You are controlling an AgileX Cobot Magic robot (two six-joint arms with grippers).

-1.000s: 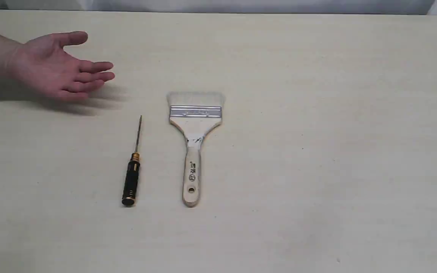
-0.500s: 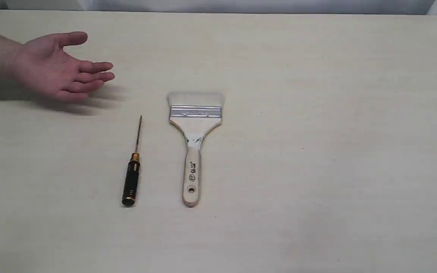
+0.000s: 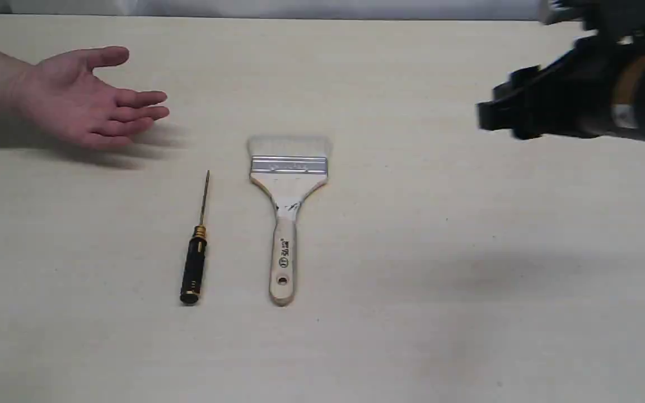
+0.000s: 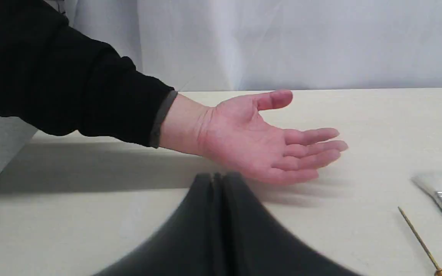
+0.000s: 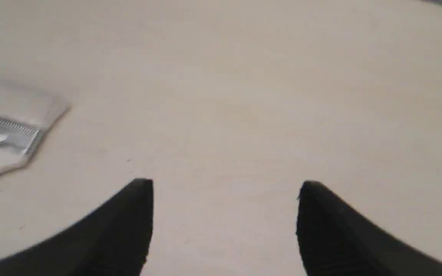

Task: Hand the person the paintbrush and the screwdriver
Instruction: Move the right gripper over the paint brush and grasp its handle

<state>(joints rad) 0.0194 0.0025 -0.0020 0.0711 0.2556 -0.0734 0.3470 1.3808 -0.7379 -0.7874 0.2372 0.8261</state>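
Left gripper (image 4: 218,178): fingers together, empty, well short of person's open hand (image 3: 84,98) at far left. Screwdriver (image 3: 195,257) flat on table (image 3: 468,224), paintbrush (image 3: 288,212) just beside on right, both untouched. Right gripper (image 5: 225,186): fingers spread apart, empty, above table right of paintbrush.

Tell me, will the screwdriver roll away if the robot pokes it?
Probably: the screwdriver has a round-looking handle and lies flat on the smooth table, so a sideways poke could roll it. Its thin metal shaft looks stiff and likely won't bend. Being slim, it's probably light to lift.
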